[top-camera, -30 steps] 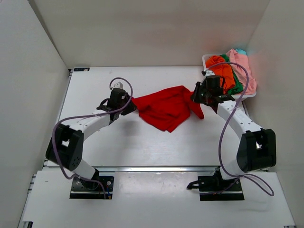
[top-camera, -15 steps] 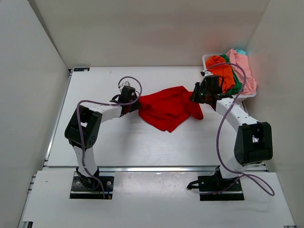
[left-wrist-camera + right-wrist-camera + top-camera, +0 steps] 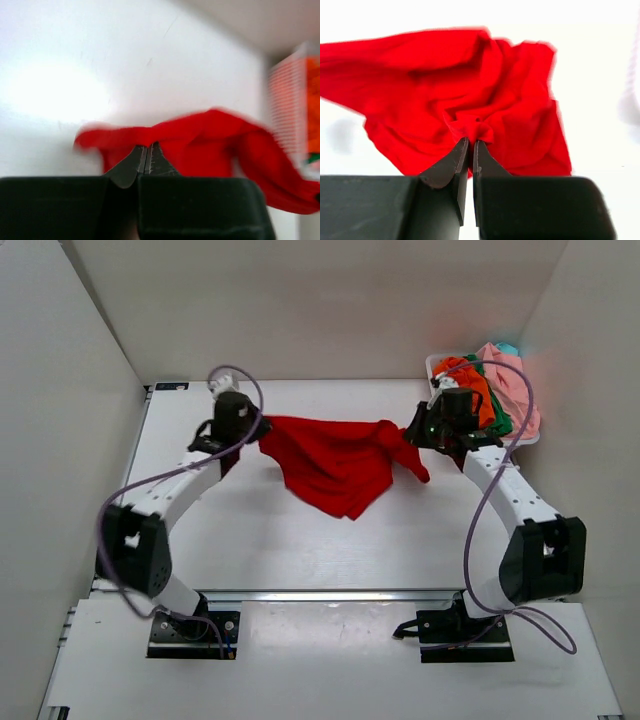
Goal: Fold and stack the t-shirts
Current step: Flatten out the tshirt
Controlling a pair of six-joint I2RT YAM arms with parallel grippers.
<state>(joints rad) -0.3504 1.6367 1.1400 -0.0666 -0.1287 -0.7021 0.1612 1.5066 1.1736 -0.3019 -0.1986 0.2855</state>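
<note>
A bright red t-shirt (image 3: 335,462) hangs stretched between my two grippers above the middle of the table. My left gripper (image 3: 258,427) is shut on its left edge; in the left wrist view the gripper (image 3: 146,146) pinches the red cloth (image 3: 210,135). My right gripper (image 3: 412,433) is shut on the shirt's right edge; in the right wrist view the gripper (image 3: 470,142) holds a bunched fold of the shirt (image 3: 445,95). Orange (image 3: 470,380), green (image 3: 497,422), pale pink (image 3: 515,390) and teal (image 3: 508,348) shirts lie heaped in the basket.
A white plastic basket (image 3: 532,437) stands at the back right corner, just behind my right arm. White walls close the table on the left, back and right. The basket's mesh side shows in the left wrist view (image 3: 287,100).
My left gripper has moved back and to the left with the shirt's edge, pulling the red shirt wider and lifting it. My right gripper rose slightly and stayed near the basket.
</note>
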